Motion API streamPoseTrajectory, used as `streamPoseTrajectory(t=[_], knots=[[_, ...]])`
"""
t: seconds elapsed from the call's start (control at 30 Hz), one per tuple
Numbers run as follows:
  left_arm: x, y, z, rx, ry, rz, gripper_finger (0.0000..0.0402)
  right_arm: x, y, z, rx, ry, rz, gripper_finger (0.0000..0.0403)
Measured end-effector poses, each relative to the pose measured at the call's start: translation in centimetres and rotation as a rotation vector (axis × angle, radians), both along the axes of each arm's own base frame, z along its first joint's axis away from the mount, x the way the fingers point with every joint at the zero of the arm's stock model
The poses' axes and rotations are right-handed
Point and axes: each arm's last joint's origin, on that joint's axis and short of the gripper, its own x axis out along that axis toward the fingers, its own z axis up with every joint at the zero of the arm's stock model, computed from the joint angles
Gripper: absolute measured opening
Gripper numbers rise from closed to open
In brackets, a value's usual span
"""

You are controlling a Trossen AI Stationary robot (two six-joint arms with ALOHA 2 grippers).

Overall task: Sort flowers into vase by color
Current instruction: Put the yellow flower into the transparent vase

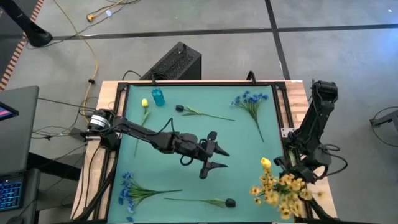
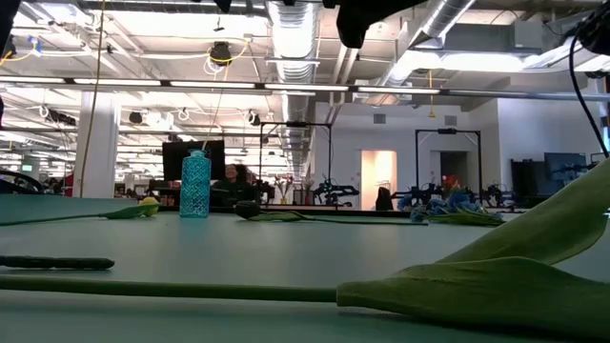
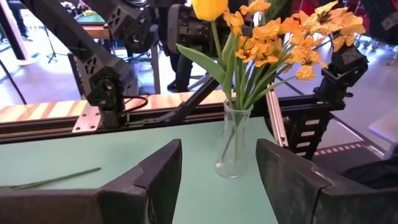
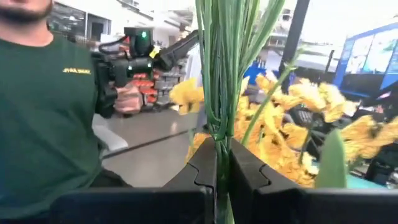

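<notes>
A clear glass vase [image 3: 232, 144] stands near the mat's right edge and holds yellow blossom clusters [image 1: 283, 190] and a yellow bud [image 1: 266, 163]. My right gripper [image 1: 292, 171] is beside this bunch, shut on green stems [image 4: 219, 93]. My left gripper [image 1: 214, 158] hovers open over the middle of the mat, its fingers pointing at the glass vase. On the mat lie a yellow bud [image 1: 144, 103], two dark buds [image 1: 180, 108] [image 1: 230, 202] and two blue clusters [image 1: 250, 99] [image 1: 127, 190]. A blue vase [image 1: 158, 96] stands at the far side. My right gripper pinches a bundle of several thin green stems [image 4: 217, 127] between its two fingers [image 4: 249, 168], which lie across the stems. The stems rise straight past the fingers. In the left wrist view the bunch stands upright with its lower ends in the glass vase [image 3: 231, 158].
A raised black metal frame [image 1: 112, 93] runs round the teal mat. A black box [image 1: 177, 62] sits beyond the far edge. Cables lie on the floor to the left. A large green leaf [image 2: 496, 276] fills the low view's foreground. A person in a dark green shirt [image 4: 50, 112] stands beyond the table.
</notes>
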Motion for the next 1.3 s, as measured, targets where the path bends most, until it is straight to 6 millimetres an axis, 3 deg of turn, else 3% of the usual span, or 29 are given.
streamPoseTrajectory(t=[0.97,1.13,1.3], knots=[[0.1,0.3,1.0,-0.038,-0.093,-0.054,0.0194,0.6,0.5,-1.8,0.046,0.070,-0.003,0.0043],[0.0,-0.6,1.7,-0.011,-0.162,-0.128,0.0194,0.6,0.7,-1.9,0.052,0.073,-0.001,0.0043],[0.1,-2.4,4.0,0.040,-0.249,-0.170,0.0194,0.6,0.6,-2.0,0.053,0.075,-0.009,0.0043]])
